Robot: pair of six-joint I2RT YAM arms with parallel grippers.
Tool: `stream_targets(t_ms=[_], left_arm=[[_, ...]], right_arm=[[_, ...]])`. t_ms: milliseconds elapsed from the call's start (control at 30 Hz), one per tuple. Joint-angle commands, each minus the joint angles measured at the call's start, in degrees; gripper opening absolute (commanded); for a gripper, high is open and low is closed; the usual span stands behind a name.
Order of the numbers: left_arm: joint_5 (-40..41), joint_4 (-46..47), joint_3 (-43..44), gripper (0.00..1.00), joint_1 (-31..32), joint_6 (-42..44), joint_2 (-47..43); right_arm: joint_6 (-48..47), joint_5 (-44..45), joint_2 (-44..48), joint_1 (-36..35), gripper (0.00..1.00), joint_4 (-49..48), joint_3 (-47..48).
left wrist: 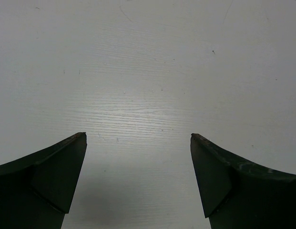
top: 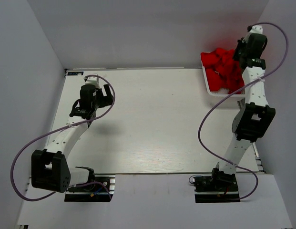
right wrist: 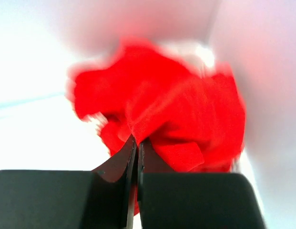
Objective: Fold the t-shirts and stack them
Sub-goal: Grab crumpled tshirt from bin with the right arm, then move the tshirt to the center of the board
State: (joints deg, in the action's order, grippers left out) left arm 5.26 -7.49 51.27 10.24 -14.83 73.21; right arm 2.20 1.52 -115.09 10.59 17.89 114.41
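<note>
White basket [top: 223,94] holds red t-shirts [top: 223,69]; right tool [right wrist: 137,139] pinches one

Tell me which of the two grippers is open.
The left gripper, spread wide above the table; the right gripper is pinched shut on the red t-shirts.

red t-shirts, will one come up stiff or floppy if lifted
Probably floppy: the t-shirts lie crumpled in soft folds. Likely light, the cloth peaking where the right tool seems to pinch it. Heaped together in the basket, neighbours may drag along.
</note>
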Motion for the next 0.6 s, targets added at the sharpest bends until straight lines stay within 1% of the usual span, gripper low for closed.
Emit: stream_targets(t_ms=[0,133,200,233,267,300,333,367,400,433,500,533,567], left_arm=[[-0.6,0.19,-0.99,1.0,0.22,0.5,-3.95],[-1.65,0.19,-1.61,1.0,0.22,0.5,-6.67],[-2.44,0.81,-2.22,1.0,0.22,0.5,-7.99],[-2.97,1.33,-2.83,1.0,0.22,0.5,-7.99],[-4.28,2.12,-2.84,1.0,0.22,1.11,-8.6],[-4.29,2.12,-3.36,1.0,0.22,1.12,-9.13],[-4.99,2.12,-3.37,1.0,0.22,1.12,-9.14],[-4.99,2.12,-3.37,1.0,0.22,1.12,-9.14],[-4.99,2.12,-3.37,1.0,0.22,1.12,-9.66],[-4.99,1.6,-3.37,1.0,0.22,1.12,-9.66],[-4.99,1.08,-3.37,1.0,0.22,1.12,-10.19],[-4.99,1.07,-3.37,1.0,0.22,1.12,-10.8],[-4.99,1.07,-3.37,1.0,0.22,1.12,-11.5]], right_arm=[[-1.23,-9.13,8.56,-0.22,0.0,-10.06,0.72],[0.26,-16.1,10.41,-0.57,0.0,-11.39,5.64],[2.18,-20.93,10.41,-0.48,0.0,-12.52,9.41],[3.15,-26.42,10.58,-0.57,0.0,-14.44,10.91],[5.6,-28.05,10.59,-0.57,0.0,-15.33,11.53],[8.06,-30.06,10.85,-0.66,0.0,-18.91,12.15],[11.22,-36.0,10.85,-0.75,0.0,-20.34,13.28],[12.99,-37.89,11.37,-0.92,0.0,-22.26,13.29],[14.66,-39.73,11.72,-1.01,0.0,-26.2,13.29],[20.07,-44.45,11.64,-1.36,0.0,-29.98,13.82],[23.45,-48.25,11.12,-2.59,0.0,-34.82,15.83],[28.43,-49.32,10.68,-2.94,0.0,-37.72,17.15],[29.96,-51.07,10.41,-4.07,0.0,-41.06,17.68]])
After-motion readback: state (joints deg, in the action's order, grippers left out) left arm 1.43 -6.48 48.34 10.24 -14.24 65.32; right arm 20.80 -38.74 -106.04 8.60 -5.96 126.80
